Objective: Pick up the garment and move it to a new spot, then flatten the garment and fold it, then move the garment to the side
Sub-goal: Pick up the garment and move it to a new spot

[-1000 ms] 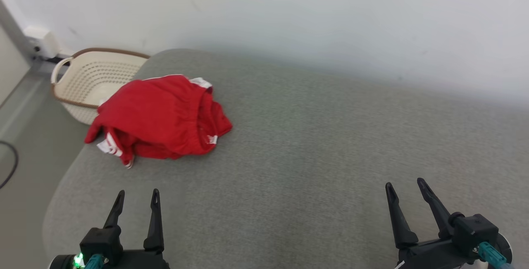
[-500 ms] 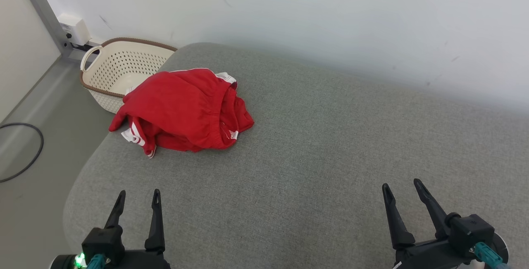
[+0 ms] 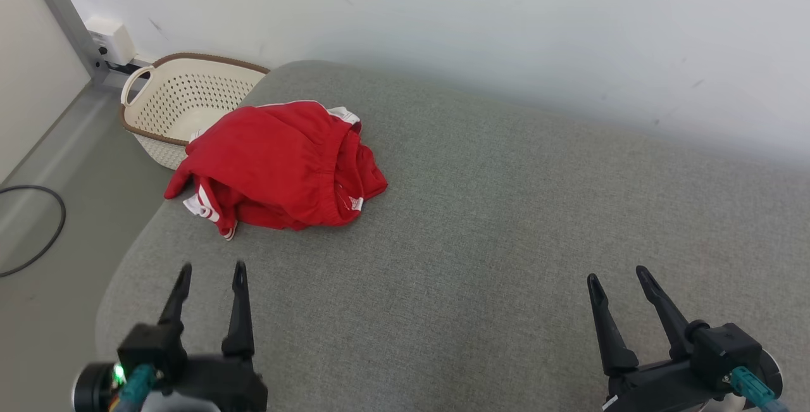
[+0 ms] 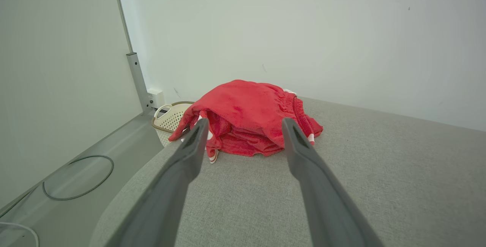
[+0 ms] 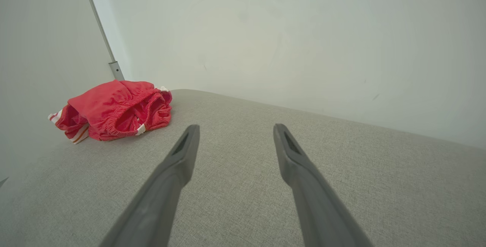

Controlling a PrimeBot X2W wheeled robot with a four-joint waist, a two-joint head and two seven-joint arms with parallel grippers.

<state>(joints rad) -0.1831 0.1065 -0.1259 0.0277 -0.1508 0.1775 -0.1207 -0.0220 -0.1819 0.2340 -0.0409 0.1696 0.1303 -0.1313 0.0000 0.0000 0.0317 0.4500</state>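
Judging by how things lie, none of the task has begun: the crumpled red garment with white striped trim (image 3: 278, 168) sits in a heap at the far left corner of the grey woven-fabric padded surface (image 3: 493, 247), unflattened and unfolded, and nothing grips it. The left gripper (image 3: 212, 266) hovers above the near left part of the surface with its two dark fingers spread apart and empty. In its wrist view the heap shows between them, some way ahead. The right gripper (image 3: 617, 274) is likewise spread and empty, well apart from the cloth over the near right. The pick-up, the move to a new spot, the flattening, the folding and the final shift aside are all left to do. One white-trimmed end of the garment lies close to the rounded left edge, beyond which the surface drops to the floor, where a cream perforated plastic basket with a brown rim (image 3: 183, 99) stands just beside the corner (a dark cable (image 3: 38, 235) loops on the floor farther out). The plain pale wall (image 3: 443, 13) closes off the far edge. The open room is the broad bare stretch in the middle and to the right.
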